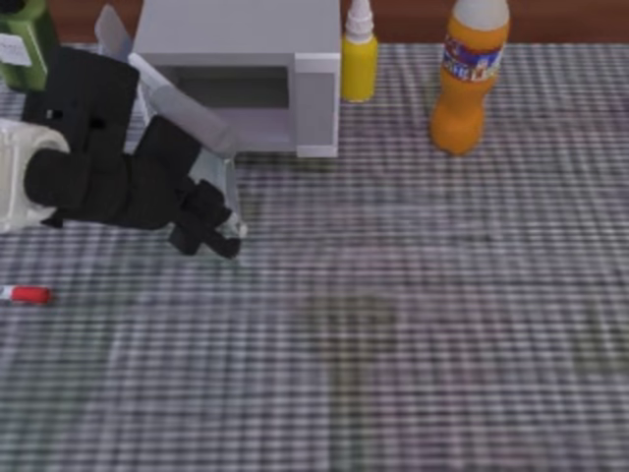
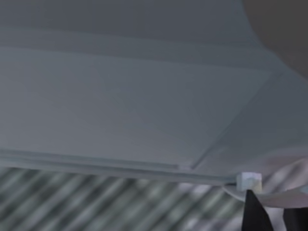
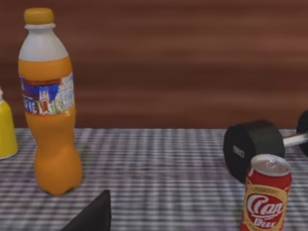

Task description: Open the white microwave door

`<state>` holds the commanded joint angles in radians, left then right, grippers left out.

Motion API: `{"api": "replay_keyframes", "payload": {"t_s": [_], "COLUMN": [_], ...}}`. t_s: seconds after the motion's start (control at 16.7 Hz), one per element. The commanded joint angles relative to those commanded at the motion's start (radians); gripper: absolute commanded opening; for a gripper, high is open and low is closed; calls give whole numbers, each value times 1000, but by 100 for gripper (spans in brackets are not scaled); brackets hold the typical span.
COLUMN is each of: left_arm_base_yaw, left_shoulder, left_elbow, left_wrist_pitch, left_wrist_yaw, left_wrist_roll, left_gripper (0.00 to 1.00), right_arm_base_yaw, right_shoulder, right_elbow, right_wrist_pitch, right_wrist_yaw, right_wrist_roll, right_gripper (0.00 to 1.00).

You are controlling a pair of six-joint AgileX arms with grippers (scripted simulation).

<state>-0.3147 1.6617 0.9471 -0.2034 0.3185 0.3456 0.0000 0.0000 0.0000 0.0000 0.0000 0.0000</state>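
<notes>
Left gripper (image 1: 224,234) is parked right at the free outer edge of the microwave door (image 1: 187,116), fingers pinched narrow around that edge as far as the top view lets me see — the left wrist view just shows a dark fingertip (image 2: 253,214) below a small white tab on the door's rim. The door itself is swung out, running from the gripper diagonally back to the front-left corner of the white microwave (image 1: 241,44), so the cavity is exposed. Beyond the microwave on its far side from the gripper stands a yellow squeeze bottle (image 1: 360,54), then an orange soda bottle (image 1: 470,74) further out. A green bottle (image 1: 25,39) sits behind the arm, and a little red-and-white marker (image 1: 27,294) lies on the checkered tablecloth (image 1: 413,324) near the gripper's side.

Right gripper — can't tell its state, only a dark tip (image 3: 94,214) shows, with a red can (image 3: 266,197) and black dumbbell (image 3: 257,147) nearby.
</notes>
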Motion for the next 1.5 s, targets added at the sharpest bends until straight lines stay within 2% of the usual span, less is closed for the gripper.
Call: {"api": "replay_keyframes", "payload": {"t_s": [0.18, 1.5], "left_arm_base_yaw": [17, 17], "left_shoulder": [-3, -3], "left_elbow": [-4, -4], "left_wrist_pitch": [-12, -12], "left_wrist_yaw": [20, 20], "left_wrist_roll": [33, 34], "left_gripper": [0, 0], "right_arm_base_yaw": [0, 0], "right_shoulder": [0, 0], "right_elbow": [0, 0], "right_wrist_pitch": [0, 0], "right_wrist_yaw": [0, 0], "right_wrist_roll": [0, 0], "right_gripper": [100, 100]}}
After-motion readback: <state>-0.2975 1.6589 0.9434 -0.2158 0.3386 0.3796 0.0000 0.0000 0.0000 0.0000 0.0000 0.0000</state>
